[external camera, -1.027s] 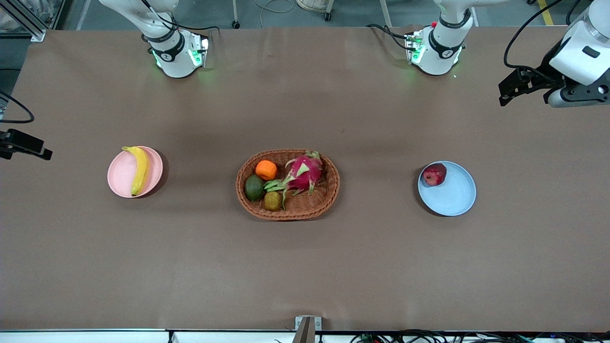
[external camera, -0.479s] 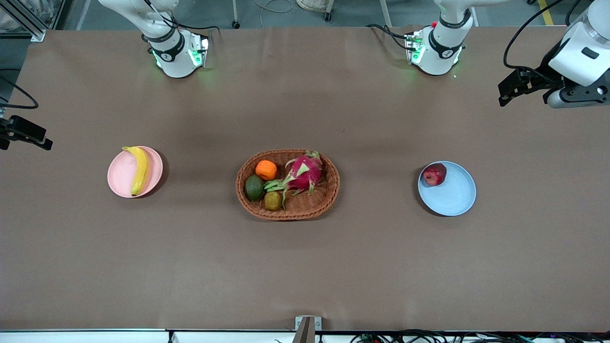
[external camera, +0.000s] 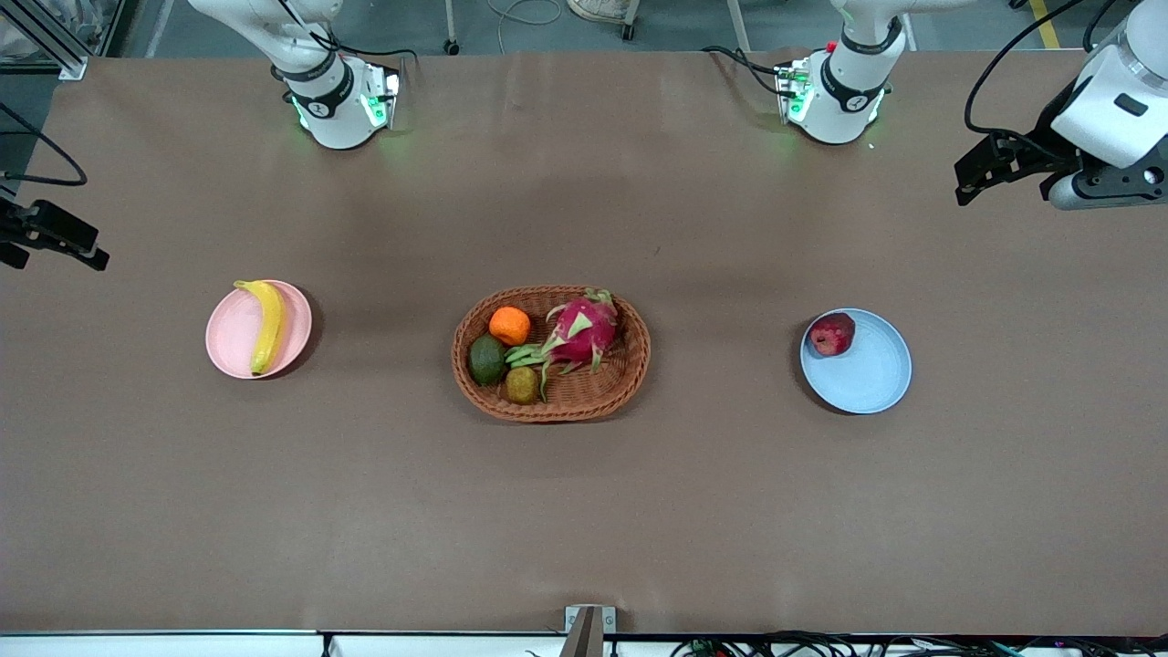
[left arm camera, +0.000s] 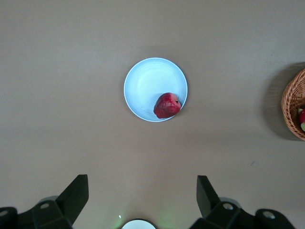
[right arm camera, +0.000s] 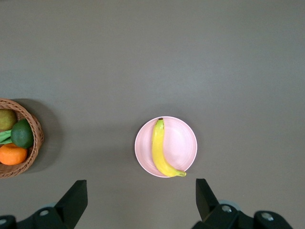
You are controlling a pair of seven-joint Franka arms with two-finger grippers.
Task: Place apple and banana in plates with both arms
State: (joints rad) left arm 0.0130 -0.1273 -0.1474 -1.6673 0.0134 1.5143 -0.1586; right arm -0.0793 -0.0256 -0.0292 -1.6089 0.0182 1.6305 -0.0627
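Observation:
The yellow banana (external camera: 265,321) lies on the pale pink plate (external camera: 230,336) toward the right arm's end of the table. The dark red apple (external camera: 832,333) sits at the edge of the light blue plate (external camera: 871,374) toward the left arm's end. My left gripper (external camera: 967,178) is open and empty, high over bare table away from the blue plate. My right gripper (external camera: 87,251) is open and empty, high over bare table. The left wrist view shows the apple (left arm camera: 167,105) on the blue plate (left arm camera: 145,86) past the open gripper (left arm camera: 141,193). The right wrist view shows the banana (right arm camera: 159,150) on the pink plate (right arm camera: 185,140) past the open gripper (right arm camera: 141,195).
An oval brown wicker basket (external camera: 630,365) stands mid-table between the plates. It holds a pink dragon fruit (external camera: 582,330), an orange (external camera: 509,326), an avocado (external camera: 487,359) and a brownish fruit (external camera: 522,384). The brown tabletop surrounds them.
The right gripper has drifted away from the pink plate, toward the arms' bases. The left gripper has barely shifted. Fruits and plates have not moved.

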